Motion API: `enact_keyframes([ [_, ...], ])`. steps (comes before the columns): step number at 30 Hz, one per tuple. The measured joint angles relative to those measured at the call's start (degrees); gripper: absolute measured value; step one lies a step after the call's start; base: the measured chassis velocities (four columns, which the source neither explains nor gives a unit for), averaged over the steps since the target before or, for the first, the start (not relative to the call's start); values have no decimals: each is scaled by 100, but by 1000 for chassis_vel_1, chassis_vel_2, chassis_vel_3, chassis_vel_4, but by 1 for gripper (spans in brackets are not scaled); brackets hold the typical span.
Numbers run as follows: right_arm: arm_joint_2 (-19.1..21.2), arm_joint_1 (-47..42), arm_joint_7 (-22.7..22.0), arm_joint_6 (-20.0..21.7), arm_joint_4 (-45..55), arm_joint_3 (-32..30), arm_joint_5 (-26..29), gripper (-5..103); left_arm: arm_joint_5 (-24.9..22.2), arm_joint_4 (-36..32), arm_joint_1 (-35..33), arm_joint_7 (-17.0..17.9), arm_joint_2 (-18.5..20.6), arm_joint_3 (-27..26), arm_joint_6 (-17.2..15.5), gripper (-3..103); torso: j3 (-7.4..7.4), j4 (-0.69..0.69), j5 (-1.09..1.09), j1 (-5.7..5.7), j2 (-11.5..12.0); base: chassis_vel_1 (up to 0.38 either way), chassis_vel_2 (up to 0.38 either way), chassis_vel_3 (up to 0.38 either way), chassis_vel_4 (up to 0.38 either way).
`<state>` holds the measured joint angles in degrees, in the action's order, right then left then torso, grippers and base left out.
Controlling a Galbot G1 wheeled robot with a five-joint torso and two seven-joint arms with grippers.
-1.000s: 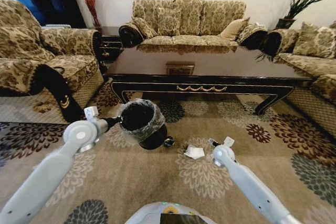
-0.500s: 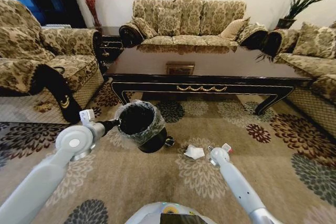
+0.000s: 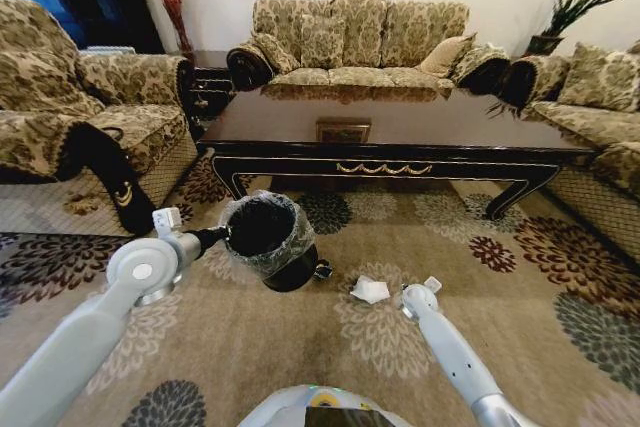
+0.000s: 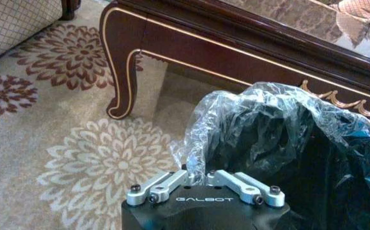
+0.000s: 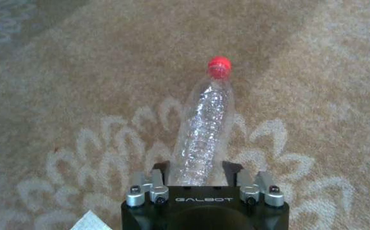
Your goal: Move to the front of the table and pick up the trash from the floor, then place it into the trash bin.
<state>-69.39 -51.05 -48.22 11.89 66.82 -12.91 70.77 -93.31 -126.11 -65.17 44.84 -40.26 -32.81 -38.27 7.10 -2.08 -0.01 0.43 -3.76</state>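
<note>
Stretching across the far side of the scene, the table (image 3: 400,137) is seen dark and glossy, with the patterned floor (image 3: 300,347) spread in front of it. Near its left leg the trash bin (image 3: 268,237) is held tilted and raised, its thin bag (image 4: 255,120) folded over the rim; the left gripper (image 4: 197,179) is clamped on that rim with jaws drawn nearly together, bag film pinched between them. Over to the right, the right gripper (image 5: 197,175) is lowered over the clear plastic bottle (image 5: 204,129), which lies flat on the carpet with its red cap (image 5: 219,64) pointing away; the jaws are partly open and closing, set either side of the bottle's base end, nothing being squeezed yet. An empty bottle like this is judged very light, thin-walled and slick, so it could be crushed or squirted out by a hard pinch; the ribbed body is where a hold looks best taken, across its width. Just left of that gripper the crumpled white paper (image 3: 370,291) is seen, soft and easily pinched. A small dark piece (image 3: 322,270) juts from the bin's base.
</note>
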Motion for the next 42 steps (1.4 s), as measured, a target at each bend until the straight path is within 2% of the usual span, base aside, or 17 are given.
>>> enact_keyframes([
  [1,0,0,0,0,0,0,0,56,0,0,0,0,0,0,0,4,0,0,0,0,0,0,0,0,0],
  [3,-31,3,8,1,-49,-6,-57,46,0,6,8,0,-16,17,0,4,0,0,-3,0,0,0,0,0,0],
  [5,-39,3,12,1,-66,-8,-78,46,0,6,8,0,-18,21,0,4,0,0,-3,0,0,0,0,0,0],
  [6,-61,5,23,1,-94,-10,-131,38,-1,5,5,0,-19,27,0,4,-1,0,-3,0,-1,0,0,0,0],
  [9,-73,-6,25,1,-94,-7,-183,35,-1,2,0,-1,-3,26,0,4,0,0,-1,0,-1,0,0,0,0],
  [14,-32,-134,177,-102,105,8,-382,22,-31,-32,1,-1,22,20,1,4,2,0,8,0,0,0,0,0,0],
  [17,136,-302,499,-328,655,17,-585,16,-34,-71,-8,-1,6,44,3,4,3,0,12,1,0,0,0,0,0],
  [18,280,-386,685,-470,1003,36,-715,15,-21,-87,-27,-2,-17,82,5,4,2,0,2,1,0,0,0,0,0],
  [23,950,-510,1403,-1010,2252,258,-929,15,65,-169,-122,-1,-160,327,8,4,1,1,0,1,0,0,0,0,0],
  [26,1093,-468,1591,-1206,2590,359,-947,15,161,-179,-167,-13,-201,493,10,4,1,1,4,1,0,0,0,0,0],
  [28,1262,-361,1877,-1530,3076,547,-948,15,302,-100,-178,-35,-223,734,12,4,1,0,0,0,0,0,0,0,0],
  [29,1262,-361,1877,-1530,3076,547,-948,15,302,-100,-178,-35,-223,734,12,4,1,0,0,0,0,0,0,0,0],
  [31,1351,-269,2252,-1892,3299,731,-946,15,344,28,-107,-33,-227,910,25,4,1,-2,1,0,0,0,0,0,0],
  [32,1400,-145,2775,-2295,3375,918,-969,15,350,192,19,-38,-224,1061,56,4,1,-2,2,0,0,0,0,0,0],
  [33,1400,-145,2775,-2295,3375,918,-969,15,350,192,19,-38,-224,1061,56,4,1,-2,2,0,0,0,0,0,0],
  [37,1405,107,3422,-2774,3520,1248,-994,15,349,524,300,-92,-192,1332,100,4,1,1,3,0,0,0,0,0,0],
  [42,1445,197,3683,-2996,3802,1710,-1149,15,360,786,561,-173,-238,1583,112,4,1,-2,1,1,0,0,0,0,0],
])
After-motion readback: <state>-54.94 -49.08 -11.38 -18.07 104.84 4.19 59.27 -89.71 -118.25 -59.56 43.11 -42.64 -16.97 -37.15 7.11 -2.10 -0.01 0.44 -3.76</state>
